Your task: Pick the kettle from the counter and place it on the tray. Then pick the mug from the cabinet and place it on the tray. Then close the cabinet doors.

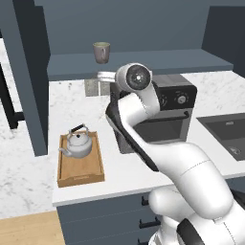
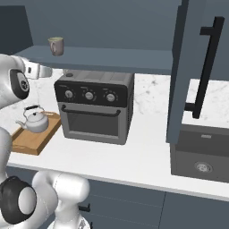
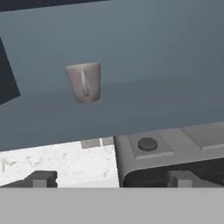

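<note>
Taking the black oven [image 1: 158,112] in the middle of the counter [image 1: 95,178] as the mark, the nearest thing is the wooden tray [image 1: 80,162], just to its left toward the counter's front edge, with the kettle [image 1: 78,143] already sitting upright inside it. Above the oven's top left corner hangs the gripper [image 3: 111,179], its two fingers spread as wide as they go and holding nothing, pointed at the cabinet [image 1: 143,28] behind. Farther back, and up and left of the oven, the mug [image 1: 101,52] stands upright on the cabinet shelf [image 2: 112,58], well apart from the fingers. It looks small, light and rigid, probably glazed and a bit slick, so I would pinch it across the body or over the rim wall, not by the thin handle; in the hand view the handle seems to face the gripper, though the picture is too soft to be sure. The oven's top crowds the space under the hand, and the open cabinet doors [image 2: 188,71] flank the approach, one standing right of the oven with its long black bar handle [image 2: 208,67].
</note>
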